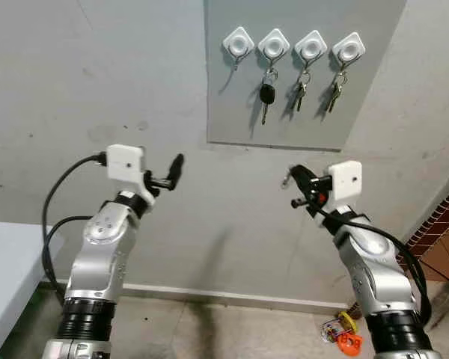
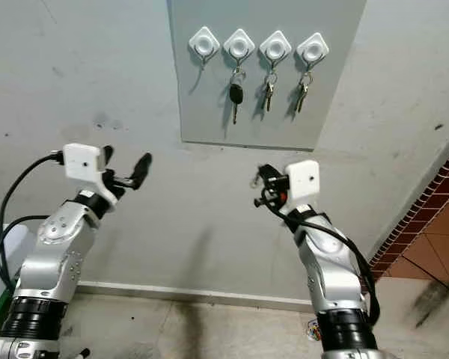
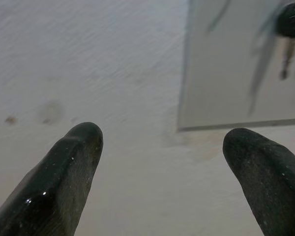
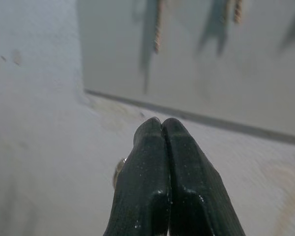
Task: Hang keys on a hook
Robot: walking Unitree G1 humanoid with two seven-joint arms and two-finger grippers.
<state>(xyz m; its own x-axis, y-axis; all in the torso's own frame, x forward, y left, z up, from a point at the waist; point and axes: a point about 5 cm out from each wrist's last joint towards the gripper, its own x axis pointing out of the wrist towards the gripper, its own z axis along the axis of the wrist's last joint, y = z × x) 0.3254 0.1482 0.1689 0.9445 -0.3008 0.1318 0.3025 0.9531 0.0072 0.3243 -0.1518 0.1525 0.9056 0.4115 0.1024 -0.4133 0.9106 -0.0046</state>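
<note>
On the grey wall board (image 1: 299,127) sit four white hooks (image 1: 239,44); three hold keys (image 1: 266,96). Below it, left gripper (image 1: 172,173) fingers gape wide, right gripper (image 1: 295,179) fingers pinch together.

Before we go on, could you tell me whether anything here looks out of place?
Yes: a small orange and yellow object lies on the floor by the wall, below the right arm. What it is cannot be told. The leftmost hook hangs empty.

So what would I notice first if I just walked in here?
Probably the grey board on the wall with four white hooks: three hold keys, and the leftmost hook is bare. Below it, two silver arms reach up, the left gripper open and the right gripper pinched shut, with a small silvery bit beside its fingers.
</note>
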